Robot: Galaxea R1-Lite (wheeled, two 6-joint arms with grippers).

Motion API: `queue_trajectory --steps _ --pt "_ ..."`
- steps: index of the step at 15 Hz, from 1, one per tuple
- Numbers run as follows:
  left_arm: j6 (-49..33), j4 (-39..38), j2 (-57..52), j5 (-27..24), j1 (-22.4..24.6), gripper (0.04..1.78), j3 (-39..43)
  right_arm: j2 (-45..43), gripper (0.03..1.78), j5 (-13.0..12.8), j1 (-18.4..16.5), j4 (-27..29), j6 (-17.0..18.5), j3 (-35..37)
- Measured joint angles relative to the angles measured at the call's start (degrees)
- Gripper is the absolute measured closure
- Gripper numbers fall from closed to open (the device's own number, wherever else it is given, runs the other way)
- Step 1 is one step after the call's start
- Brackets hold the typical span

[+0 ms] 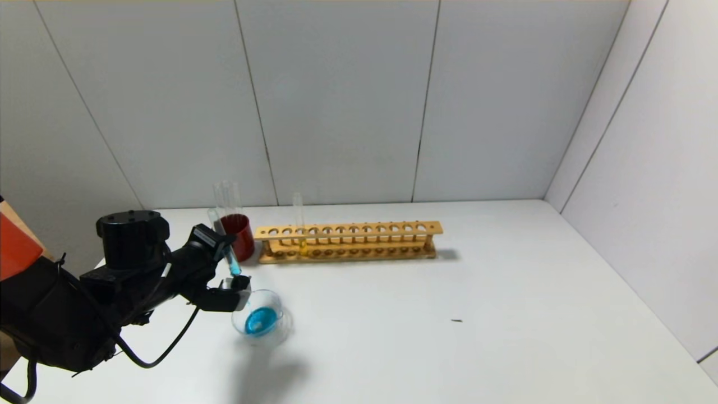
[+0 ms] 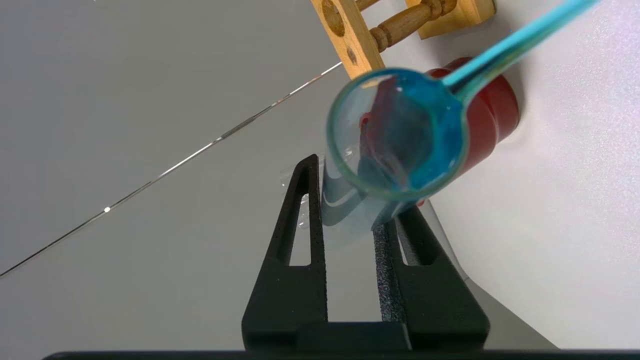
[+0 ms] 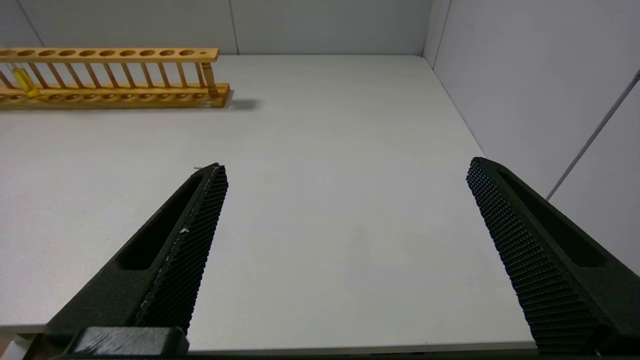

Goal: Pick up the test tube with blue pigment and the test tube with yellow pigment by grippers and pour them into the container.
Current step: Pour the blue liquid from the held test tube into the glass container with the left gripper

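The white table [image 1: 449,292] stands in a corner of pale grey panel walls [image 1: 336,101]. The left gripper [image 1: 233,278] pinches the slim glass test tube with blue pigment [image 1: 229,259], tilted over the small round clear glass container [image 1: 261,324], which holds blue liquid. The test tube with yellow pigment [image 1: 302,241] stands in the long wooden rack [image 1: 348,241], beside the dark red cup [image 1: 238,235]. The right gripper [image 3: 345,200] is spread wide above the table's near right part; its arm is cut off.

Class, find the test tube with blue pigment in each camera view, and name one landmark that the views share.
Head view: test tube with blue pigment, lower left, tilted in the left hand above the container.
Left wrist view: its open mouth is at the centre, at the fingertips.
Right wrist view: not in it.
Shared landmark: wooden rack.
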Motion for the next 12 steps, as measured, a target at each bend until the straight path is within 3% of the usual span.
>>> queue_trajectory --steps 12 --pt "0.26 -2.71 0.24 1.32 -0.49 1.50 0.54 0.00 0.06 0.00 0.00 0.00 0.00 0.00"
